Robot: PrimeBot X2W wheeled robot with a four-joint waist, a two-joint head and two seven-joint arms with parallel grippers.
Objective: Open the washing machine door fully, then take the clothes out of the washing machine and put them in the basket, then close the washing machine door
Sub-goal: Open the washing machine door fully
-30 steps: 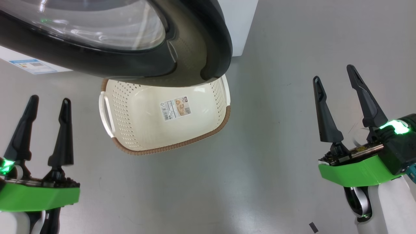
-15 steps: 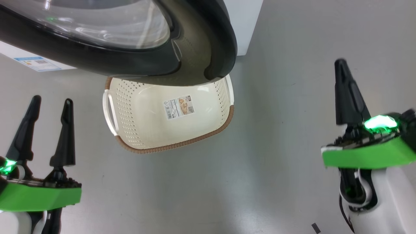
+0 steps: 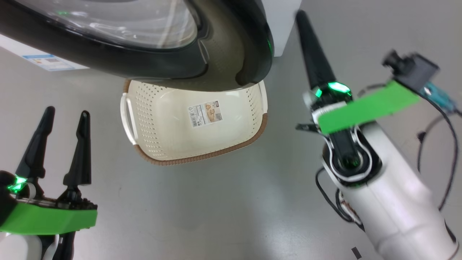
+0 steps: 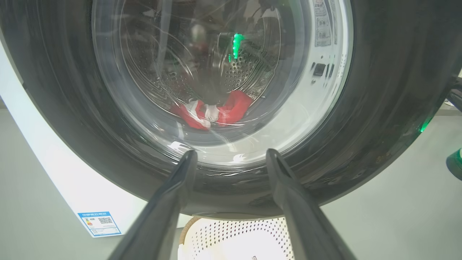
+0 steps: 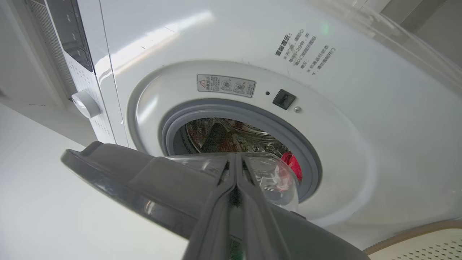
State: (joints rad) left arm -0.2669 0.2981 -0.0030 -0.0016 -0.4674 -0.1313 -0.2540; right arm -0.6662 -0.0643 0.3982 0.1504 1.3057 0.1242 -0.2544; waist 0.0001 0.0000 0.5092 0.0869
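While clothes [image 4: 213, 113] lie in the washing machine [image 5: 216, 43], left hand [image 3: 67, 110] gapes, right hand [image 5: 235, 157] pinches closed.

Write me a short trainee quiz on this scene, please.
1. True or false: the basket holds the clothes.
2. The right gripper has its jaws: A wide open; B shut on nothing; C shut on the clothes.
3. Fill in: the left gripper has its jaws ___.

Key
1. False: the clothes lie in the drum.
2. B.
3. Open.
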